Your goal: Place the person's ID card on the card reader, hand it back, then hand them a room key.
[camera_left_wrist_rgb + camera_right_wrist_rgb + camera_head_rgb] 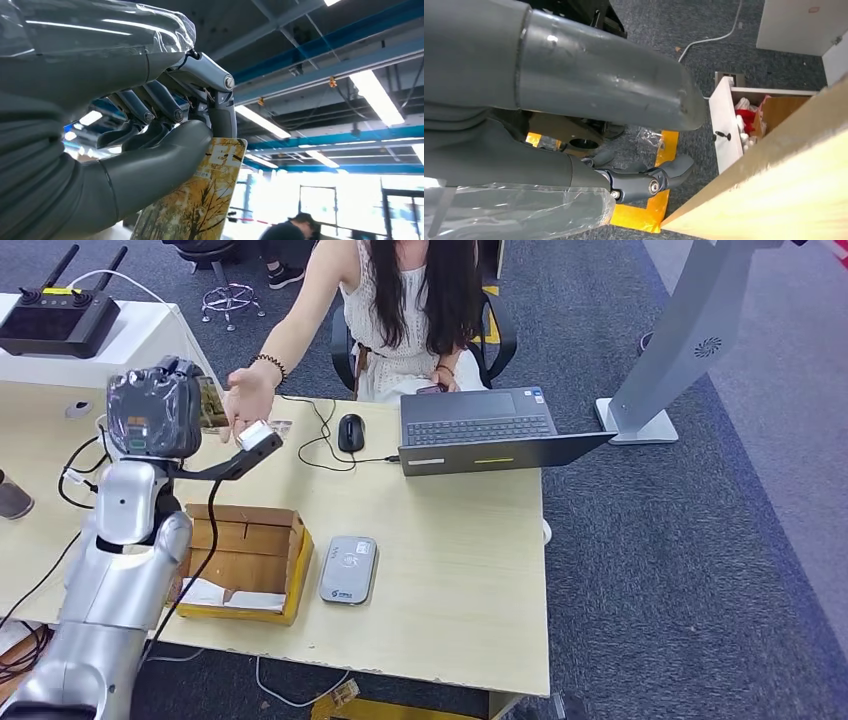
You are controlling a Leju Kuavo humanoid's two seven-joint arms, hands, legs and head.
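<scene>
On the far left of the desk, on a raised white stand, sits a black remote controller with 2 antennas. The robot's left arm rises from the lower left, and its left hand, wrapped in clear plastic, is lifted above the desk's back edge. In the left wrist view the left hand pinches a room key, a card printed with yellow autumn trees, between thumb and fingers. The person's hand, with a beaded bracelet at the wrist, is stretched out just beside the robot hand; whether it touches the card cannot be told.

Below the arm an open cardboard box lies on the desk, and just right of it a grey card reader lies flat with nothing on it. Farther back sit a black mouse and an open laptop, with the seated person behind them.

The right hand hangs beside the desk edge above the carpet, its fingers loosely curled around nothing.
</scene>
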